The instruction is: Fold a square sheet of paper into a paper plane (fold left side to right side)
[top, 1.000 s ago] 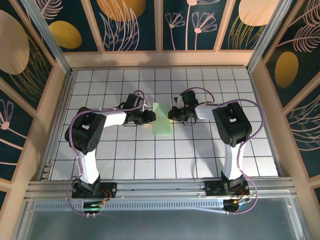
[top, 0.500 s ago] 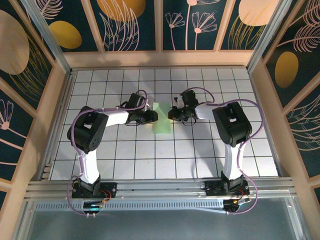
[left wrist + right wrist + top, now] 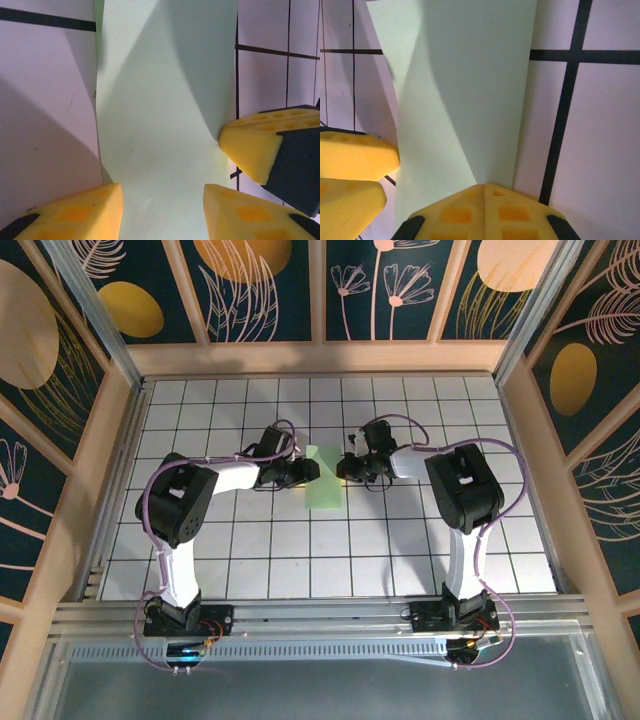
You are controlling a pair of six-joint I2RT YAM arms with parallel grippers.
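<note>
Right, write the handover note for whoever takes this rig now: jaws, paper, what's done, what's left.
Left gripper: jaws open, both over the sheet of paper.
Right gripper: jaws shut, tip at the sheet's right edge, apparently pinning it down.
Paper: lies on the table between the two arms, a narrow strip with a slant at its far left corner.
Done: the left-to-right fold looks made.
Left: the nose and wing folds; it is not yet a dart.
</note>
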